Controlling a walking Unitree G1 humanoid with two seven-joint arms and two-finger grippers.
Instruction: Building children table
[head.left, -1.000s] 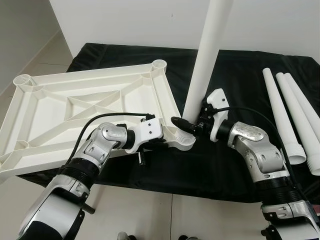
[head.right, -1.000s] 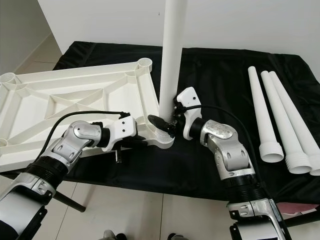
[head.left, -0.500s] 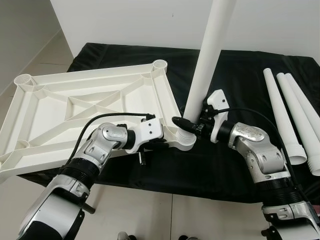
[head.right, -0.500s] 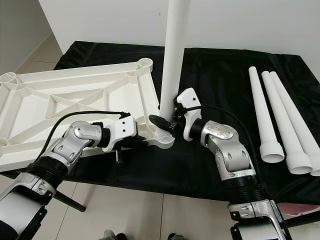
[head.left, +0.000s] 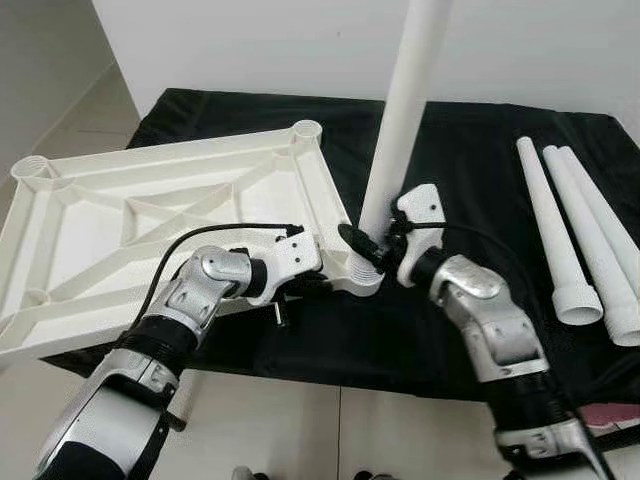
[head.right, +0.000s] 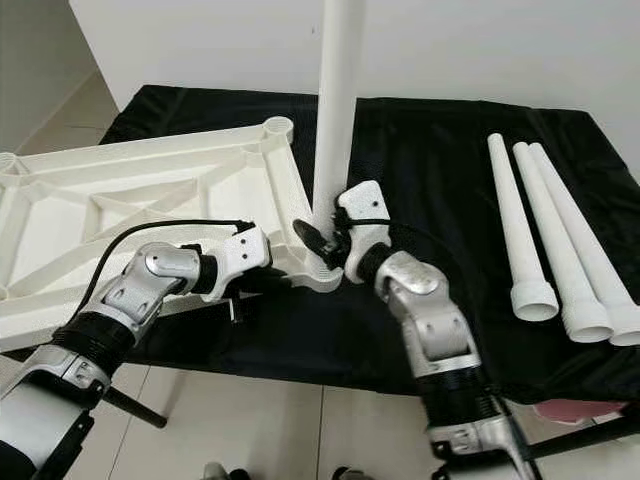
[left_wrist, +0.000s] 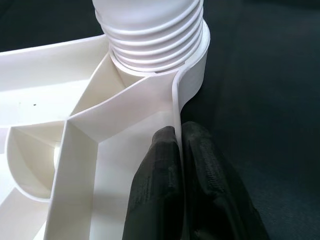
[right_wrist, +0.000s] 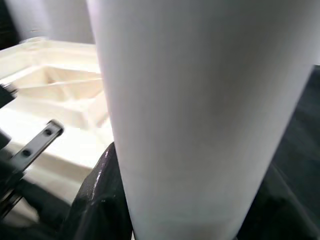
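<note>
A white plastic tabletop (head.left: 160, 215) lies upside down on the black cloth, ribs up. A white leg (head.left: 400, 110) stands upright in its near right corner socket (left_wrist: 155, 37), threaded end seated. My left gripper (left_wrist: 177, 150) is shut on the tabletop's rim wall beside that socket. My right gripper (head.left: 368, 243) is shut around the base of the leg (right_wrist: 200, 115), one finger on each side.
Three more white legs (head.left: 575, 235) lie side by side on the cloth at the right. The black-covered table (head.left: 470, 160) ends just before me, with tiled floor below. A white wall stands behind.
The whole view has shifted a little, so the camera moved. My right arm has swung round the leg, its elbow closer in. The leg now stands a bit straighter.
</note>
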